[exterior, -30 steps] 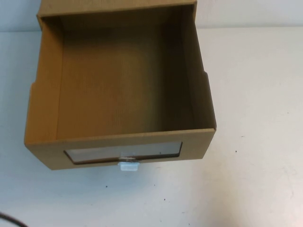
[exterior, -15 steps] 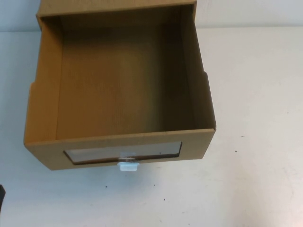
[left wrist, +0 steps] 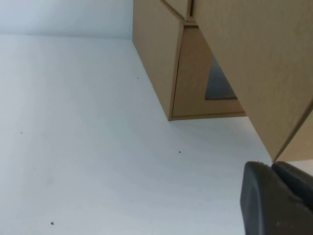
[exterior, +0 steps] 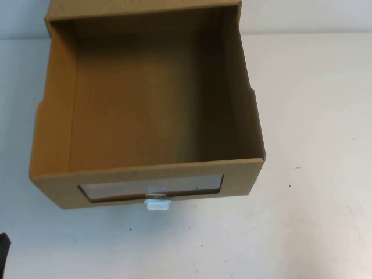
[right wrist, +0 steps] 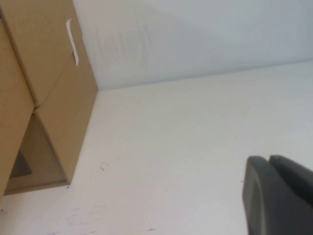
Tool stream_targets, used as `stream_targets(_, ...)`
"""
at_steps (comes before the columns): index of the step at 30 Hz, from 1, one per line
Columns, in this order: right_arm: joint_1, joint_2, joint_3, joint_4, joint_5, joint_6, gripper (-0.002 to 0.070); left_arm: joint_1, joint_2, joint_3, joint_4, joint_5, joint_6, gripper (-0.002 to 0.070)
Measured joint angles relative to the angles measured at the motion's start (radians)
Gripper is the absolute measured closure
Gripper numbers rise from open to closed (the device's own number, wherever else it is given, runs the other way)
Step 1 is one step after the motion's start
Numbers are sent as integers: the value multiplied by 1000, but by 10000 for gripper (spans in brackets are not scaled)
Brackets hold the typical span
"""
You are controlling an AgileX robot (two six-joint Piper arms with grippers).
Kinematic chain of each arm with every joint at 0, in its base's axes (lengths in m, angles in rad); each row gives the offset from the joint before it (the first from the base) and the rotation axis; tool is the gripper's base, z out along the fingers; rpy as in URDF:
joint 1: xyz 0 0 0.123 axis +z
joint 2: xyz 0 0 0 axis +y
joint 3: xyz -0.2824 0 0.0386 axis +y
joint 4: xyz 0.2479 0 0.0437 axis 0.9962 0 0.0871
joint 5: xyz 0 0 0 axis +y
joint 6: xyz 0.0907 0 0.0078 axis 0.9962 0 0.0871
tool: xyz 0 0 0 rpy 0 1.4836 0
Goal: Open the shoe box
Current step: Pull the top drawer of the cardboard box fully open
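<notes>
The brown cardboard shoe box point(exterior: 57, 133) stands at the left of the table with its drawer pulled out toward me and nothing inside. The drawer's front panel has a clear window point(exterior: 116, 189) and a small white handle point(exterior: 157, 204). My left gripper point(left wrist: 271, 166) is shut on nothing and hovers low beside the box's front corner point(left wrist: 156, 63). Only a dark bit of the left arm point(exterior: 3, 256) shows in the high view's near left corner. My right gripper point(right wrist: 269, 159) is shut and empty, off to the right of the box point(right wrist: 54, 58), and out of the high view.
White tabletop point(exterior: 314, 145) stretches to the right of the box and in front of it. A white wall point(right wrist: 195, 34) rises behind the table. A white label strip point(right wrist: 72, 41) sits on the box's side.
A dark part of the left arm has come into the near left corner of the high view and shifted slightly. The box and its drawer have not moved.
</notes>
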Motion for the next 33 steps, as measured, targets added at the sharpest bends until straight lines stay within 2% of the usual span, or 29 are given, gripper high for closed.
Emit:
stream_targets(19, 0, 0, 2, 8, -1, -5, 689, 0, 0, 0, -2, 0, -9, 680)
stream_targets(23, -9, -10, 19, 8, 6, -103, 689, 0, 0, 0, -2, 0, -10, 680)
stream_targets(33, -142, -322, 215, 8, 33, -180, 689, 0, 0, 0, -2, 0, -10, 680)
